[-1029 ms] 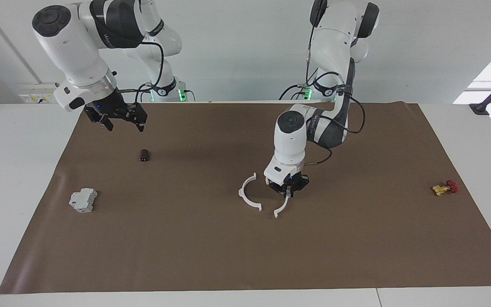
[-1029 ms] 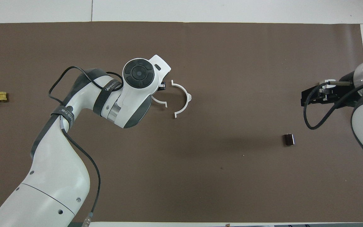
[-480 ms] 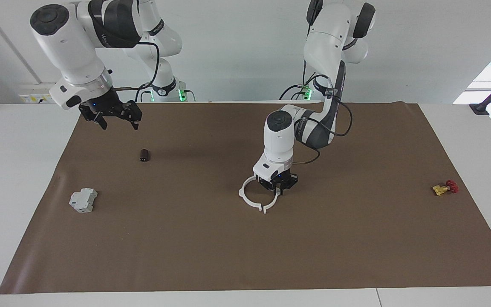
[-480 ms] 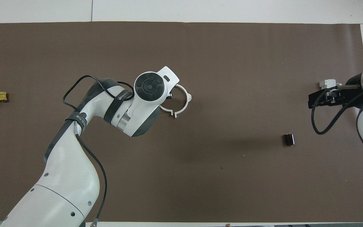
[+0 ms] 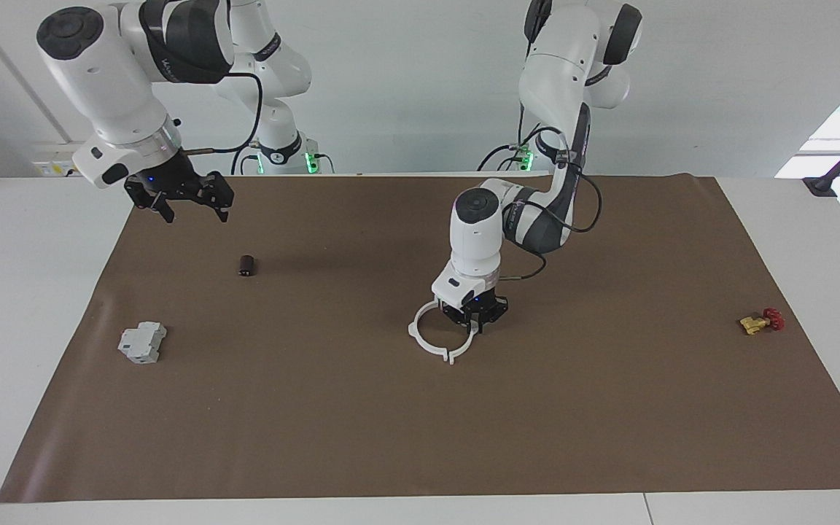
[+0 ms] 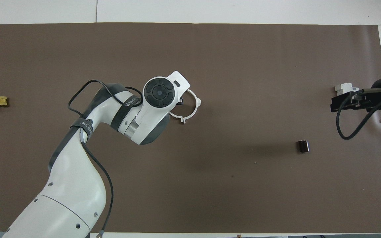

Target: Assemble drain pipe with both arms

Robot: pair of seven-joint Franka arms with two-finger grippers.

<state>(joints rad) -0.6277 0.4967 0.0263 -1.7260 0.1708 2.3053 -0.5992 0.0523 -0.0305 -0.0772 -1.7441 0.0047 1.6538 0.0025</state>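
Left tool [image 5: 474, 326]: low over mid-desk, clamped on one white half-ring [image 5: 469, 341]; a second ago that half lay apart from its mate [image 5: 424, 334], now their ends meet directly under the tool, forming a near-closed ring on the brown mat [image 5: 420, 437]; judged: joining step largely done, seating of tabs unconfirmed; right tool [image 5: 181, 198]: fingers spread, empty, raised, drifting off toward its own desk end; grey block [image 5: 142, 342] well apart from both tools.

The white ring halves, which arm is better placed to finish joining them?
Left, probably. Its pincer is shut on one half-ring, pressed against the other half. The right pincer hangs open over the mat's edge.
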